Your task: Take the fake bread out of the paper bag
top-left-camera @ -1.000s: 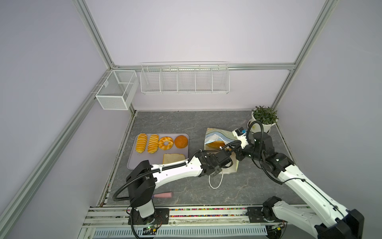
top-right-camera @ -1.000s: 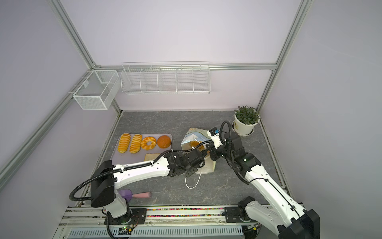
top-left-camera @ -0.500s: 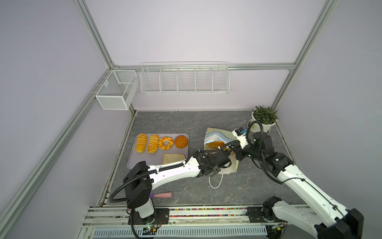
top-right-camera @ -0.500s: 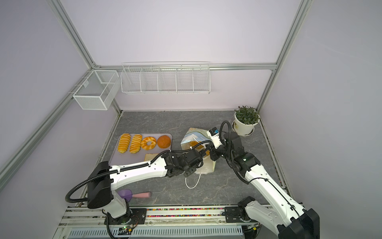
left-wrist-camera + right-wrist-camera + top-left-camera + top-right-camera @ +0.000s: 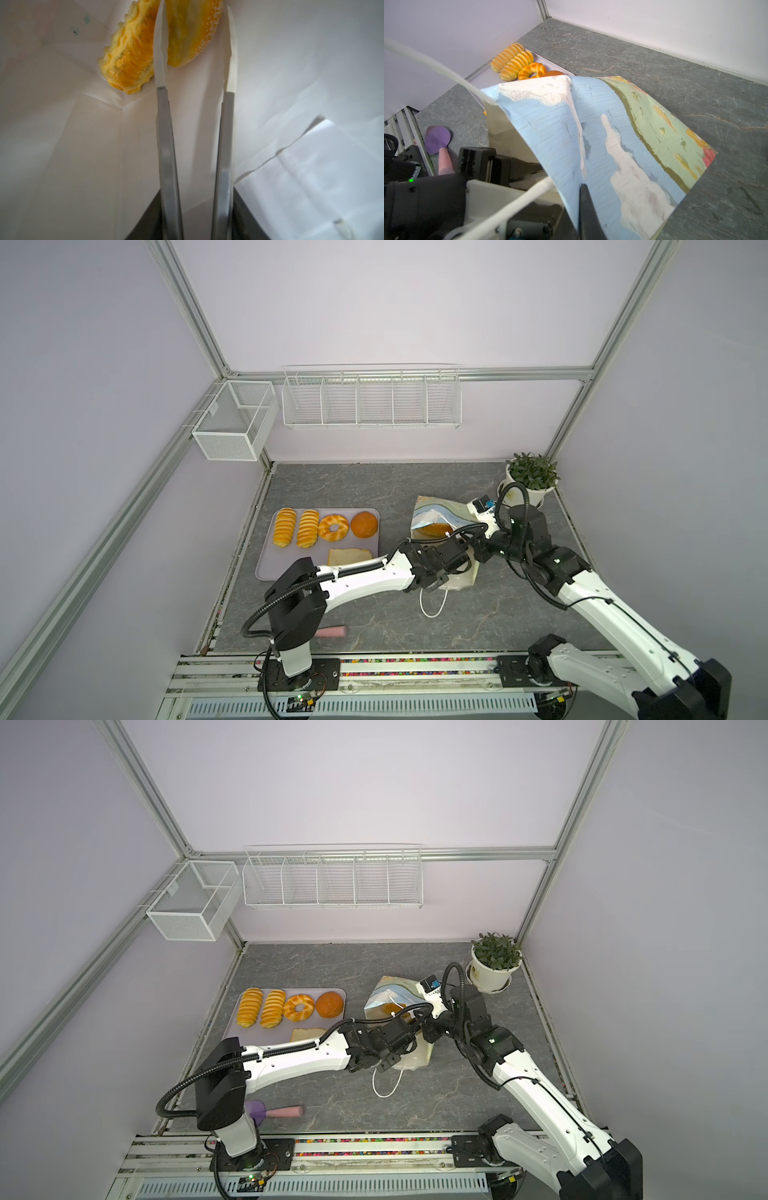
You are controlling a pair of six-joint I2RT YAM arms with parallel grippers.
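**Edges, room.** Noted paper bag lying on the grey table, right of middle, printed upper panel lifted.
- Grey tray to its left, well apart, bare table between.
- On the tray: two ridged loaves, braided ring, round bun, toast slice.
- Potted plant in the back right corner, near the right arm's wrist.
- Open table behind bag and tray up to the back wall.
- In front, only the cord handle looped flat and, by the front rail, a purple spatula with a pink grip.
- Inside the bag, from the left wrist view: white walls close on both sides of the fingers.
- Remaining fake bread lodged in a creased far corner, two golden pieces overlapping. Orange of it also visible at the bag's opening in both top views.

**Change.** Against a second ago: bag, tray contents, plant and spatula in the same places. Left elbow shifted slightly, wrist at the bag mouth throughout.

**Hands.**
- Found left gripper deep in the bag, jaws partly spread, tips either side of the sugar-grained piece. Contact not discernible.
- Found right gripper pressed together on the bag's upper panel, one dark finger on the printed face, the other hidden behind the paper.
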